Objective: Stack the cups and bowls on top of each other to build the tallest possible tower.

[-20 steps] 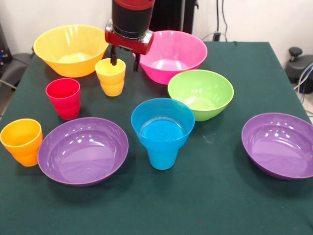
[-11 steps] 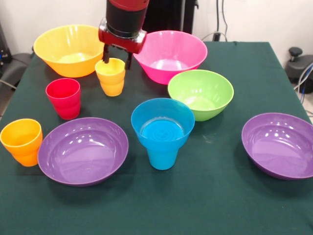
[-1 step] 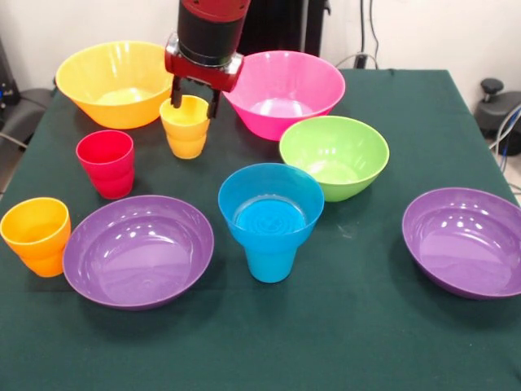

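Observation:
My gripper [image 3: 194,102] is open and hangs right at the rim of the yellow cup [image 3: 186,132]. One finger [image 3: 213,106] is beside the rim's right edge and the other is at its far left part. Nothing is gripped. The tower is a small blue bowl [image 3: 270,199] sitting on the blue cup [image 3: 270,262] at the table's middle. The red cup [image 3: 106,163] and the orange cup [image 3: 37,236] stand upright at the left. The lime green bowl [image 3: 334,155] rests right of centre.
A large orange-yellow bowl [image 3: 118,81] and a large pink bowl [image 3: 285,90] flank the gripper at the back. Two shallow purple bowls [image 3: 138,248] [image 3: 468,240] lie at front left and front right. The green-clothed table [image 3: 342,342] ends at the right behind the purple bowl.
The gripper has moved left from beside the yellow cup's right side to over its rim and has come slightly lower. Its finger spacing is unchanged. No cup or bowl has moved.

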